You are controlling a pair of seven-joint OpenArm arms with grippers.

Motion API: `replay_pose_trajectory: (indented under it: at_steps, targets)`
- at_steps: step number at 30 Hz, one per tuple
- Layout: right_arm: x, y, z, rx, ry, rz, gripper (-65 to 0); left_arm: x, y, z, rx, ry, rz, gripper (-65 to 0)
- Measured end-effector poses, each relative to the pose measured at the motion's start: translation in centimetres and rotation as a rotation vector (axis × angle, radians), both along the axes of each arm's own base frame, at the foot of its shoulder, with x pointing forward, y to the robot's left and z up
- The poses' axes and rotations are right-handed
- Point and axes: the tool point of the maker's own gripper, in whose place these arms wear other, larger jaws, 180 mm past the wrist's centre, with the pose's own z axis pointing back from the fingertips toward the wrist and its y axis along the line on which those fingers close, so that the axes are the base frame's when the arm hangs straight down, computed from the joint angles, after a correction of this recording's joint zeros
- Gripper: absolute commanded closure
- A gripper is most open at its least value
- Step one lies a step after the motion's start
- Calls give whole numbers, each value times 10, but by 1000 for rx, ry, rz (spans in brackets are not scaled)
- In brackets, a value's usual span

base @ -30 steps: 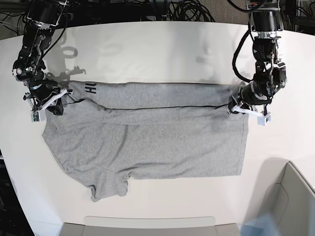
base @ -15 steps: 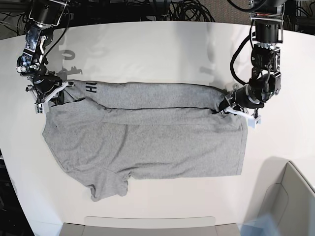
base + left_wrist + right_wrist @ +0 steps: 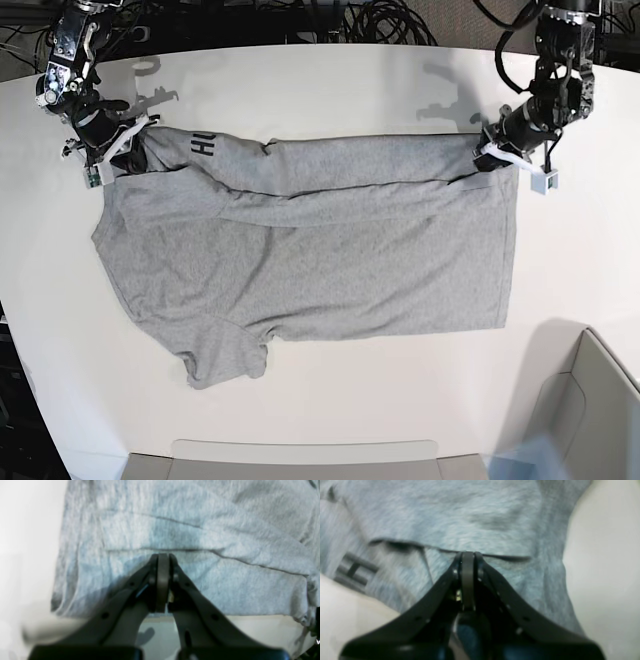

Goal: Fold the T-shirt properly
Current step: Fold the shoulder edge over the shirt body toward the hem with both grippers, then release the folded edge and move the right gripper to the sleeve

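Note:
The heather-grey T-shirt lies spread on the white table, with its far edge folded over. Black lettering shows on the flap near the left. My right gripper is at the shirt's far left corner. In the right wrist view the right gripper is shut on a fold of the shirt, with lettering beside it. My left gripper is at the far right corner. In the left wrist view the left gripper is shut on the shirt's fold.
A grey bin stands at the near right corner. A flat grey tray edge runs along the near side. Black cables lie behind the table's far edge.
Both grippers have moved toward the table's far side, dragging the shirt's folded edge with them. The whole shirt has shifted that way and its far edge is less straight.

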Motion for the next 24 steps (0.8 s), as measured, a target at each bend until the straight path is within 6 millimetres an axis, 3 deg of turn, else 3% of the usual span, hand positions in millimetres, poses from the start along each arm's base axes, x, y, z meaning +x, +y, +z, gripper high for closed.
replay_pose_trajectory:
  at_steps: [4, 11, 16, 24]
  targets:
    - [-23, 0, -1, 2, 22, 33, -16, -34, 12, 1, -8, 21, 31, 0]
    - [-39, -23, -1, -4, 38, -43, -16, -74, 36, 2, 32, 40, 73, 0]
    - [-45, -28, -1, -7, 40, -56, -16, -89, 47, 4, 51, 53, 93, 0]
    - [-41, -17, 8, -80, 55, -31, -16, -89, 49, 16, 126, 100, 76, 0]
